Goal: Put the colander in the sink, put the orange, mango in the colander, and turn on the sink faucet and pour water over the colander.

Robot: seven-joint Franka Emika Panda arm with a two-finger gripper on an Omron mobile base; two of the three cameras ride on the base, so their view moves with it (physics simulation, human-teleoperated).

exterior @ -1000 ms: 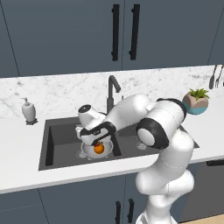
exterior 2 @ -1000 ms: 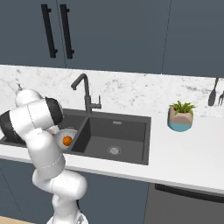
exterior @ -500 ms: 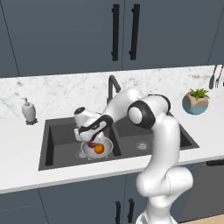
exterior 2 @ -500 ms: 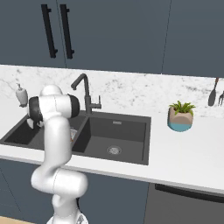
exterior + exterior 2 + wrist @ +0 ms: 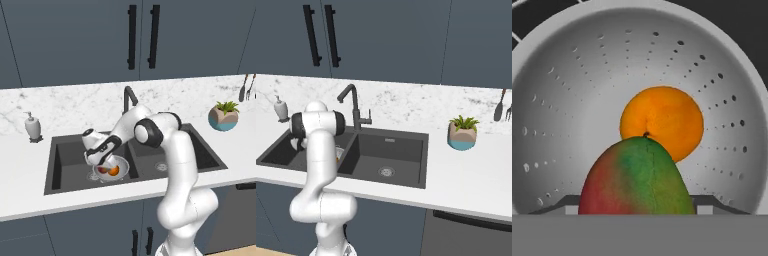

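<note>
The silver-grey colander (image 5: 123, 165) (image 5: 567, 100) sits in the left basin of the dark sink (image 5: 65, 155) (image 5: 398, 150). The round orange (image 5: 114, 171) (image 5: 662, 122) lies on its bottom. My gripper (image 5: 100, 163) (image 5: 640, 205) reaches down into the colander and is shut on the red-green mango (image 5: 102, 170) (image 5: 637, 180), which hangs just above the bowl, close beside the orange. The dark gooseneck faucet (image 5: 129, 95) (image 5: 351, 97) stands behind the divider between the basins. In the right base view my own arm hides the hand and the colander.
A white soap dispenser (image 5: 32, 126) (image 5: 280, 107) stands on the counter left of the sink. A potted plant (image 5: 223, 116) (image 5: 462, 133) sits to the right, with utensils (image 5: 245, 87) (image 5: 503, 106) hanging on the wall beyond. The right basin (image 5: 165, 150) has only its drain.
The arm has swung left and stretched lower, bringing the hand with the mango down into the colander. The orange has stayed put.
</note>
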